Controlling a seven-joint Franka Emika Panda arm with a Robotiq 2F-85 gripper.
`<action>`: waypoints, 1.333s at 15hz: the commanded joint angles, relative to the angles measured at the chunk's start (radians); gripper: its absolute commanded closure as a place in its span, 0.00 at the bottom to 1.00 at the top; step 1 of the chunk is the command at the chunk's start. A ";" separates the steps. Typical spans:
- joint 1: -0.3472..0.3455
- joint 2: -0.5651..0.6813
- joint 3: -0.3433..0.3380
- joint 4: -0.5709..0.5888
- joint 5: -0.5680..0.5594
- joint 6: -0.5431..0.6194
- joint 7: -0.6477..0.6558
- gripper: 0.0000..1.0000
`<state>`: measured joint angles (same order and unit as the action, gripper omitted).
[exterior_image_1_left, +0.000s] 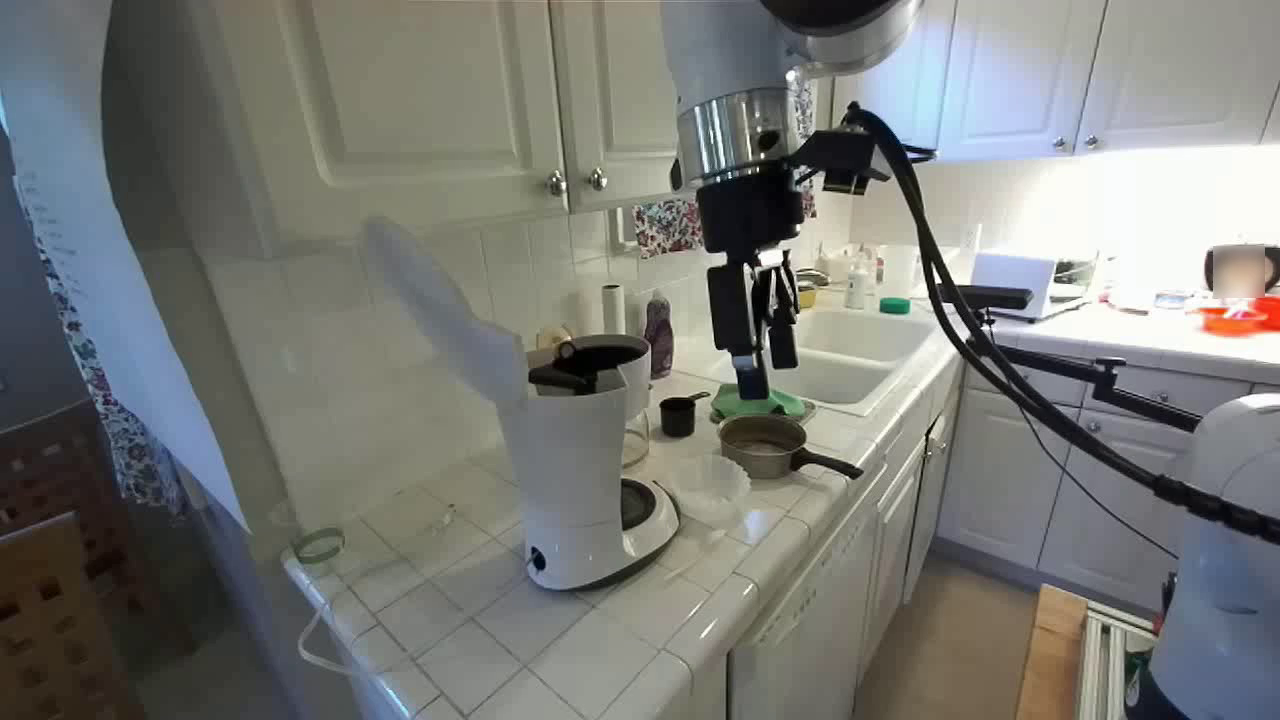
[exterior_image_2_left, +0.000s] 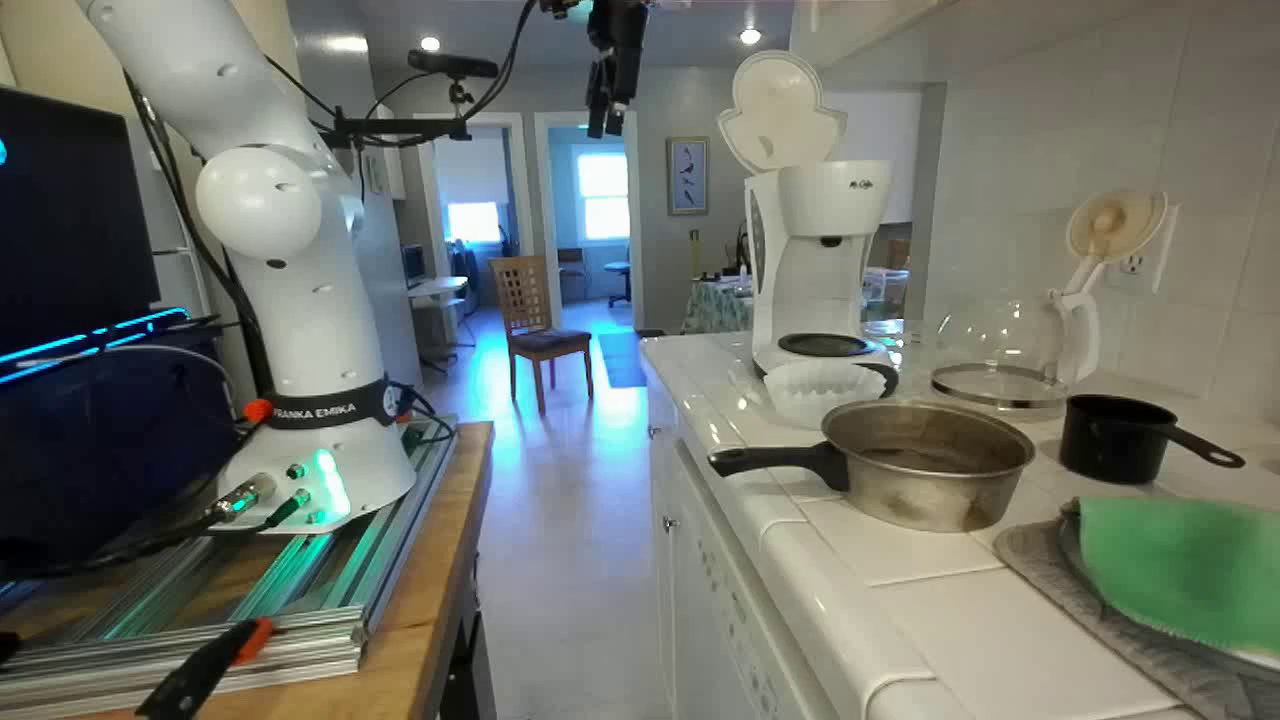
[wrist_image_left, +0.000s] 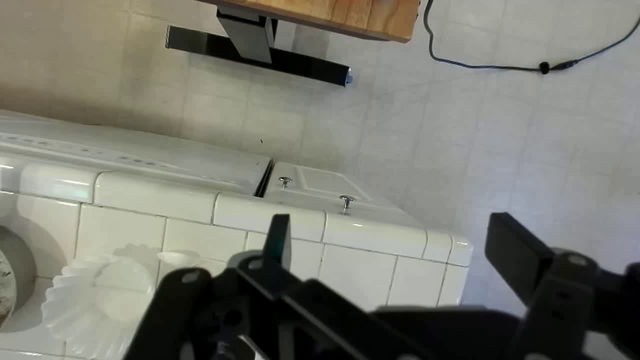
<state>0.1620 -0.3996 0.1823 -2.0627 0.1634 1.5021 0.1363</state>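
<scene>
1. Hanging well above the things on the bench (exterior_image_1_left: 560, 660), the tool (wrist_image_left: 392, 247) points downward with its two fingers (wrist_image_left: 520, 255) spread wide and nothing between them.
2. Seen from the wrist, one finger shows against the bench tiles and the opposite one against the pale floor (wrist_image_left: 450, 150), past the bench's corner.
3. A white coffee maker (exterior_image_2_left: 835, 200) stands upright near the end of the bench, its lid (exterior_image_2_left: 785, 110) raised. Whether it is the thing nearest the tool is hard to tell.
4. A white paper filter (wrist_image_left: 107, 305) with a fluted rim sits on the bench, between the coffee maker and a metal pan (exterior_image_2_left: 930, 490); I cannot tell whether it touches either.
5. The pan's black handle (exterior_image_2_left: 780, 460) points toward the front edge of the bench.
6. A glass carafe (exterior_image_2_left: 1010, 345) with a white handle stands near the tiled wall (exterior_image_2_left: 1010, 190).
7. Near the pan are a small black cup (exterior_image_2_left: 1115, 440) and a green cloth (exterior_image_2_left: 1180, 570), the cloth lying beside the white sink (exterior_image_1_left: 840, 378).
8. Across the floor, the arm (exterior_image_2_left: 300, 270) rises from a wooden stand (exterior_image_2_left: 465, 540).
</scene>
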 joint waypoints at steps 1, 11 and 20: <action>-0.005 0.001 0.004 0.002 0.001 -0.002 -0.001 0.00; -0.149 -0.177 -0.110 -0.189 -0.078 0.083 0.031 0.00; -0.229 -0.207 -0.193 -0.216 -0.159 0.107 0.007 0.00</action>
<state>-0.0654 -0.6075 -0.0113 -2.2805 0.0039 1.6103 0.1447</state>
